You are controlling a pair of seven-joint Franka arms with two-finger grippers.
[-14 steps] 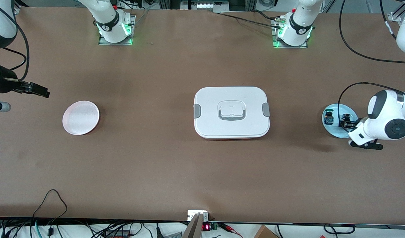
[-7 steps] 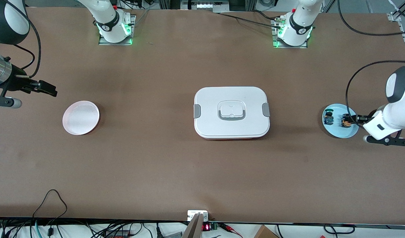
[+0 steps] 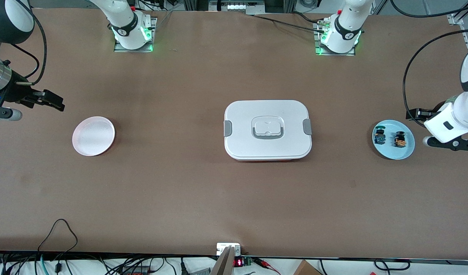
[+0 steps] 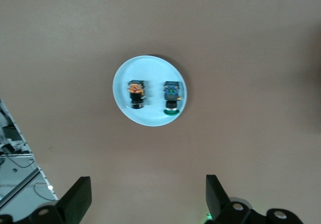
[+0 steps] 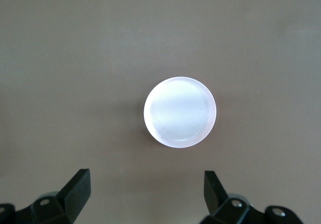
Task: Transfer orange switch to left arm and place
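Three cameras: one high overview and two looking straight down from the wrists.

We are looking from high across the table [image 3: 180, 191] in the front view, facing both arm bases along its top edge and taking in the whole table. In the left wrist view we are looking straight down from well above the blue plate [image 4: 149, 91] [image 3: 393, 152], which the front view is also showing at the left arm's end. In the right wrist view we are looking down likewise on the pink plate [image 5: 180, 112], shared with the front view [image 3: 93, 136]. Each wrist view is catching its own claw's fingertips [image 4: 76, 199] [image 5: 75, 189] at its edge.
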